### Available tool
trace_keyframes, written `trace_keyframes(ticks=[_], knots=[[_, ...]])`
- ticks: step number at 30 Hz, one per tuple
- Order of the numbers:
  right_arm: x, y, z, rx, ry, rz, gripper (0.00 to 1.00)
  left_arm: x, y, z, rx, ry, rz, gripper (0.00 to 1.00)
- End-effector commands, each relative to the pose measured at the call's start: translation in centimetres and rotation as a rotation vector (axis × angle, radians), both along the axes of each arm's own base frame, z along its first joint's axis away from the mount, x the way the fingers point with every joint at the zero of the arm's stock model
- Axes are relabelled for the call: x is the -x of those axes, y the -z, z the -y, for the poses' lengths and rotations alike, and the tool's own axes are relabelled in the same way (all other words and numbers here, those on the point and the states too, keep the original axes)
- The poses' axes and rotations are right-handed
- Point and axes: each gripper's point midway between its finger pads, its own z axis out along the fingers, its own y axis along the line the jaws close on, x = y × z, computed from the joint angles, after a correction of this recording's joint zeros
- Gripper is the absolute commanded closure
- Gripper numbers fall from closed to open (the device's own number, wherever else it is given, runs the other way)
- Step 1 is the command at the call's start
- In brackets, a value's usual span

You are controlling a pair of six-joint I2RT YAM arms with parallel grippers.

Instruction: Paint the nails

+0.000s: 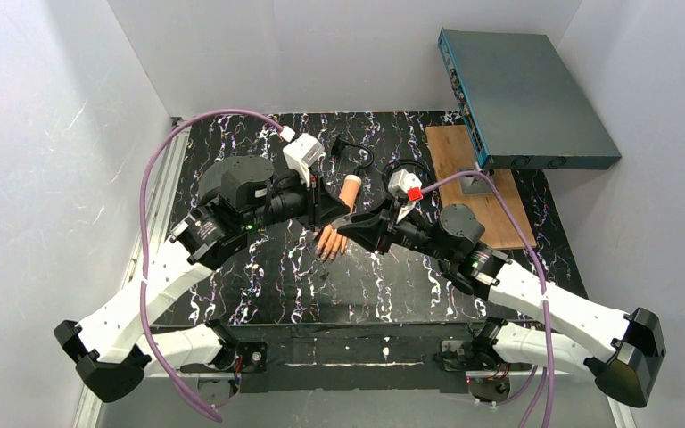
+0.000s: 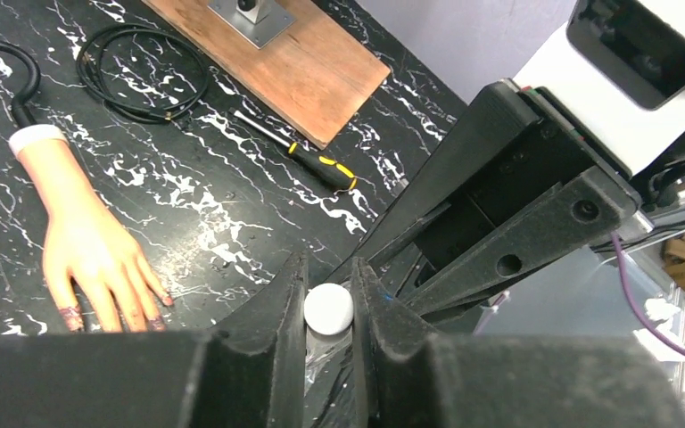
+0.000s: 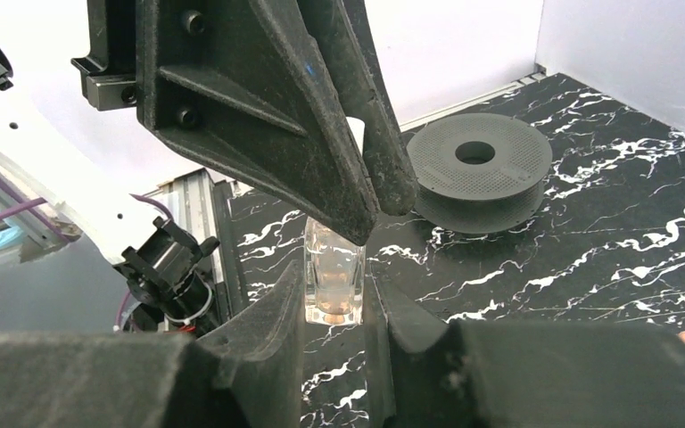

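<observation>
While right gripper [image 3: 333,287] grips bottle [image 3: 332,266], left gripper [image 2: 330,287] pinches cap [image 2: 328,308] (white)

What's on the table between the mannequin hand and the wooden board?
In the left wrist view, a coiled black cable and a yellow-handled screwdriver lie between the mannequin hand and the wooden board.

Top view: left gripper [image 1: 340,217] and right gripper [image 1: 358,228] meet tip to tip at the centre of the marbled table [image 1: 321,299], over the mannequin hand [image 1: 331,242], whose fingers point toward 7 o'clock; wooden board [image 1: 449,152] and teal box [image 1: 526,98] sit toward 2 o'clock.
</observation>
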Motion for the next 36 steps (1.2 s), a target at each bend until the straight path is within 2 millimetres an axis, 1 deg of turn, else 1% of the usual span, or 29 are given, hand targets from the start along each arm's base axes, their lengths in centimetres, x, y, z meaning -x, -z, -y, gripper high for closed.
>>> trace_keyframes(ticks=[1,2,7,10,13,16,20,23,26,27,29,30,32,33,34,36], knots=[[0.1,-4.9,0.1,-0.111,0.005,0.028,0.99,0.4,-0.3,-0.4,0.017,0.002,0.024,0.96],[0.1,-4.9,0.1,-0.114,0.004,0.018,0.99,0.4,-0.2,-0.4,0.018,0.006,0.025,1.00],[0.7,-6.5,-0.1,-0.185,-0.028,-0.078,0.99,0.7,0.0,-0.4,0.032,0.023,0.048,1.00],[1.4,-7.7,-0.3,-0.237,-0.075,-0.125,0.99,1.1,-0.4,-0.1,0.055,0.054,0.066,1.00],[3.0,-9.1,0.0,-0.297,-0.166,-0.110,0.99,2.6,-1.5,0.5,0.097,0.152,0.098,1.00],[4.8,-10.3,0.8,-0.350,-0.290,-0.074,0.99,5.0,-2.6,1.1,0.140,0.297,0.132,1.00],[7.2,-10.8,1.5,-0.353,-0.426,-0.011,0.99,7.3,-3.1,1.4,0.179,0.432,0.156,1.00],[8.0,-10.9,1.6,-0.350,-0.470,0.023,0.99,8.6,-3.8,1.5,0.225,0.510,0.164,1.00],[8.6,-11.1,1.8,-0.358,-0.501,0.055,0.99,9.5,-4.3,1.6,0.261,0.557,0.166,1.00],[8.7,-11.1,1.8,-0.358,-0.508,0.061,0.99,9.6,-4.3,1.7,0.268,0.567,0.166,0.98],[8.9,-11.0,1.8,-0.353,-0.514,0.072,0.99,9.7,-4.5,1.7,0.274,0.572,0.166,0.90],[8.8,-10.9,1.8,-0.347,-0.512,0.074,0.99,9.7,-4.6,1.7,0.273,0.569,0.164,0.81],[8.7,-10.6,1.7,-0.331,-0.503,0.078,0.99,9.5,-4.8,1.6,0.267,0.551,0.164,0.59],[8.6,-10.3,1.7,-0.320,-0.495,0.079,0.99,9.0,-5.0,1.5,0.262,0.518,0.167,0.45],[8.4,-10.0,1.6,-0.304,-0.481,0.074,0.99,8.7,-5.1,1.4,0.253,0.492,0.167,0.34],[7.7,-9.2,1.5,-0.266,-0.437,0.067,0.99,8.3,-5.5,0.9,0.224,0.455,0.188,0.14]])
